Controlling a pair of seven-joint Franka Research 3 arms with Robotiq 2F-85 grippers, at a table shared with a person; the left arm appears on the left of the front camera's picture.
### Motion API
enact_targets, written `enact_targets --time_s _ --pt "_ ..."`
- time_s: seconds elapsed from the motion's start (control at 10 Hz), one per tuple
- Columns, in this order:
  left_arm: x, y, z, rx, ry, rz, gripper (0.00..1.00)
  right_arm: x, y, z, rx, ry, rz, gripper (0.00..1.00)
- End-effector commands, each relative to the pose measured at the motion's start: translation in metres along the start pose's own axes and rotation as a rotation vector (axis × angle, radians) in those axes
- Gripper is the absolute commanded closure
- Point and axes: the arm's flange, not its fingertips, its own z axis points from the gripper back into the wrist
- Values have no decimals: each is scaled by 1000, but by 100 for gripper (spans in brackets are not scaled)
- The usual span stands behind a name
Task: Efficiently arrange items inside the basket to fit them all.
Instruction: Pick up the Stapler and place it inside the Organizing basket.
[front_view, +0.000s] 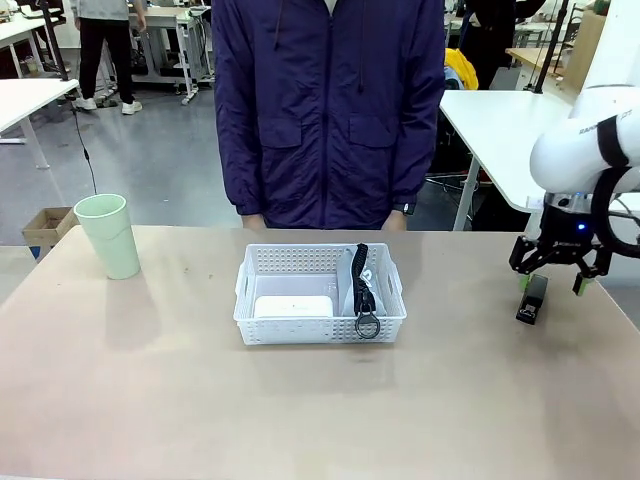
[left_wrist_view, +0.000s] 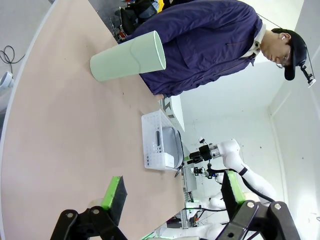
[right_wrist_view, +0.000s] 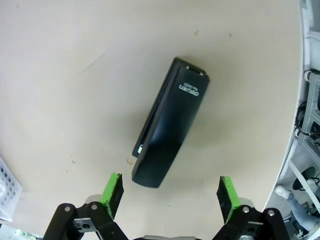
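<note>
Small black hard-plastic stapler-like object (right_wrist_view: 170, 130) lies on tan worktop (front_view: 150, 400), well apart from white perforated plastic basket (front_view: 300, 328). Right end effector (front_view: 550, 284) directly above, wide, empty. Likely rigid, light, slick: pinch long sides mid-length. Left end effector (left_wrist_view: 172, 192) wide, empty.

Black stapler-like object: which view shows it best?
Right wrist view: the small black stapler-like object lies close below, whole. Front view shows it small, beneath the right gripper. Left wrist view: too distant.
</note>
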Motion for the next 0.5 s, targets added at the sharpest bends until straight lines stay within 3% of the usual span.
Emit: enact_targets --time_s 0.0,0.4 --pt "-4 -2 -3 -22 -15 -21 0 5 6 -9 31 3 -52 0" --pt "-4 -2 -3 -22 -15 -21 0 5 5 -12 41 -5 -113 0"
